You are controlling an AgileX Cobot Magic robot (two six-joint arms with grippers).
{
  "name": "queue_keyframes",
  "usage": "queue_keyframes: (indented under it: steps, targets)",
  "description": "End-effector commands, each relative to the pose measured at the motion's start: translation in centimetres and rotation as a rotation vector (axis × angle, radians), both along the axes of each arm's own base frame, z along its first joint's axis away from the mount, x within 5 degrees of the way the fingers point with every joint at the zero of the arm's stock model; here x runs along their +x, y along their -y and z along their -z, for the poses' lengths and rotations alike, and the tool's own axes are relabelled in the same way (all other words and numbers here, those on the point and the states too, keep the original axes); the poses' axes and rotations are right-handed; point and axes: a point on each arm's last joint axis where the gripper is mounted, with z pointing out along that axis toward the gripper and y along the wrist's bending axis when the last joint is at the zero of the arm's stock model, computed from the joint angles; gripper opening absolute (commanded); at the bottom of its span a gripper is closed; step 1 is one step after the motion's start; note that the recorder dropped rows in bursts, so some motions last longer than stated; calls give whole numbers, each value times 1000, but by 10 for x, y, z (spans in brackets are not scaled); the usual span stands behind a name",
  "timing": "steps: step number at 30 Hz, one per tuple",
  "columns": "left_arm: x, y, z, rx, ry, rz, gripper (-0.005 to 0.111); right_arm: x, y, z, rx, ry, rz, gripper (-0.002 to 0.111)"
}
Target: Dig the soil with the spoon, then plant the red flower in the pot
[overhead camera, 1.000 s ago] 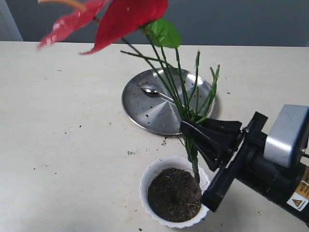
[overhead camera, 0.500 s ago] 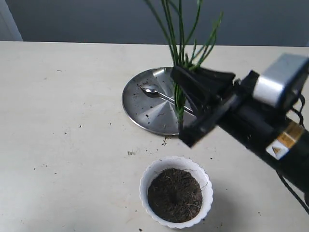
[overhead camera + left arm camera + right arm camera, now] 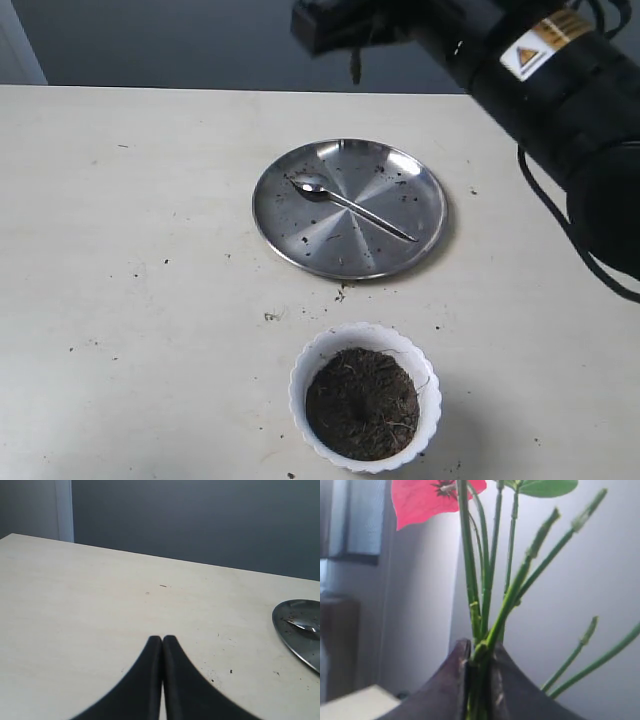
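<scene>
In the pot lies soil; right end effector grips red flower, left closed.

Plate & spoon: shiny metal. Pot: glossy white. Soil: rough, fibrous. Table: matt.

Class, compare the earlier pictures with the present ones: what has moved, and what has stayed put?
The right gripper, shut on the red flower, has risen from beside the pot to the exterior view's top edge, carrying the stems off the soil. Pot, soil, spoon and plate have not shifted.
</scene>
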Motion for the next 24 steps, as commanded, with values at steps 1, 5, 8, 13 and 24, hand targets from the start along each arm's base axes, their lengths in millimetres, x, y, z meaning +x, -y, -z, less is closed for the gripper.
queue_keyframes:
  steps: [1,5,8,13,24]
  targets:
    - [0,0,-1,0,15,0,0,5,15,-18,183,75,126,-1]
    - [0,0,-1,0,15,0,0,16,9,-15,154,39,132,-1]
    - [0,0,-1,0,15,0,0,43,8,-13,12,-105,139,-1]
    - [0,0,-1,0,15,0,0,71,22,-24,-72,-134,154,-1]
    - [0,0,-1,0,15,0,0,100,46,-73,-62,-265,103,-1]
